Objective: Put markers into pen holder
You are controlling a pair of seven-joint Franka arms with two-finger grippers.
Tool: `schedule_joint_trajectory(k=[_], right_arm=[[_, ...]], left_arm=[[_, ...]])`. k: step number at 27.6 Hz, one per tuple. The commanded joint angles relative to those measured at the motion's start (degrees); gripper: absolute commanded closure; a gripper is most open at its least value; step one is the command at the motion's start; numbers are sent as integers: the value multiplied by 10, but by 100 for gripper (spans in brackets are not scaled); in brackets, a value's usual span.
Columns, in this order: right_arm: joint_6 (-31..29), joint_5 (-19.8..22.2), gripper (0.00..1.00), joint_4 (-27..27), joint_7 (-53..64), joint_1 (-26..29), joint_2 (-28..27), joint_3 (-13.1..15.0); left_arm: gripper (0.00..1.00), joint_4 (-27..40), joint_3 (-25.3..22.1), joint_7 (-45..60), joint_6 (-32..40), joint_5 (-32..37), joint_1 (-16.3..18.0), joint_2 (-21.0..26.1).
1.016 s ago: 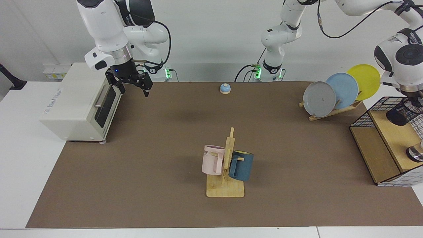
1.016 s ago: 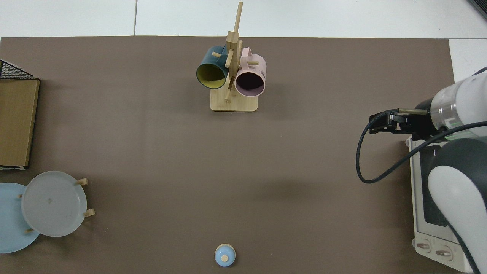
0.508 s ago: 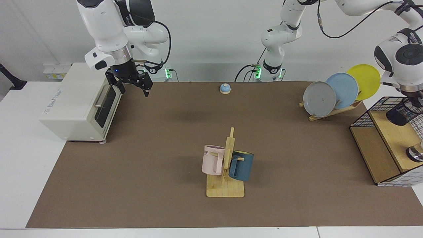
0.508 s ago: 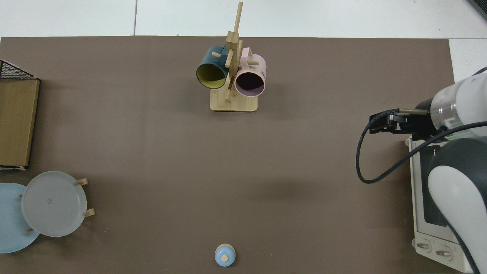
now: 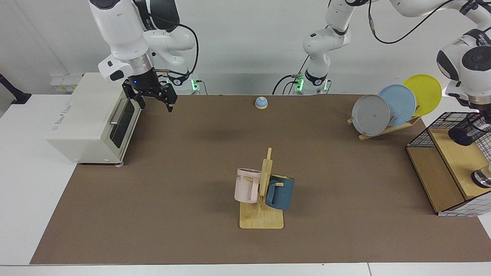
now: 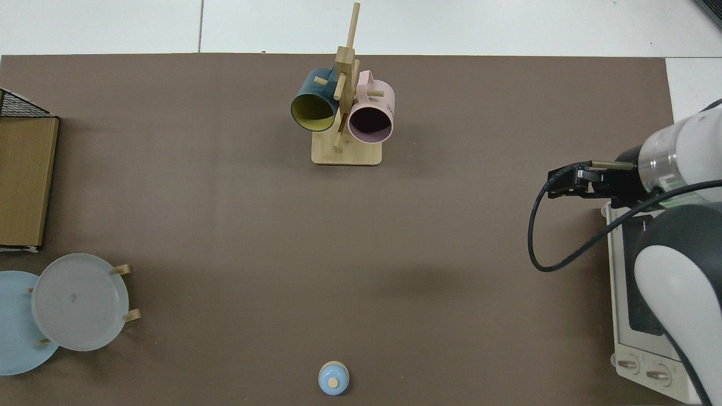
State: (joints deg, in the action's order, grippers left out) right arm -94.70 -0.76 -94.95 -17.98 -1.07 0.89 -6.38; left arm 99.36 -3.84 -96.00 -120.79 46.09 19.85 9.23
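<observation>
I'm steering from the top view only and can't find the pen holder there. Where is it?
Observer: The pen holder is in the wire basket shelf at the facing view's right edge. It is tipped, with its dark mouth toward the camera.
Operator: Which arm is at it?
Observer: The left arm. The left gripper is just above the holder and is mostly cut off by the frame edge.
Operator: And the marker?
Observer: No marker shows in either view. The right gripper waits open in the air beside the toaster oven and holds nothing.
</observation>
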Motion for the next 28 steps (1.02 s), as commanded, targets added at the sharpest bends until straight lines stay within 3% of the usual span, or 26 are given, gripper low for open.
schedule_joint_trajectory(k=[1,12,18,21,28], right_arm=[[2,-7,0,4,-7,5,1,-4],[1,-7,0,3,-7,5,1,-4],[2,-7,0,4,-7,5,1,-4],[2,-7,0,4,-7,6,1,-4],[2,-7,0,4,-7,6,1,-4]], left_arm=[[60,-24,-12,-18,-6,-12,-9,10],[56,-100,-9,-20,48,-33,-34,2],[49,-122,0,-13,100,-95,-55,-32],[33,-121,8,-10,117,-134,-64,-54],[11,-122,12,38,164,-212,-78,-77]])
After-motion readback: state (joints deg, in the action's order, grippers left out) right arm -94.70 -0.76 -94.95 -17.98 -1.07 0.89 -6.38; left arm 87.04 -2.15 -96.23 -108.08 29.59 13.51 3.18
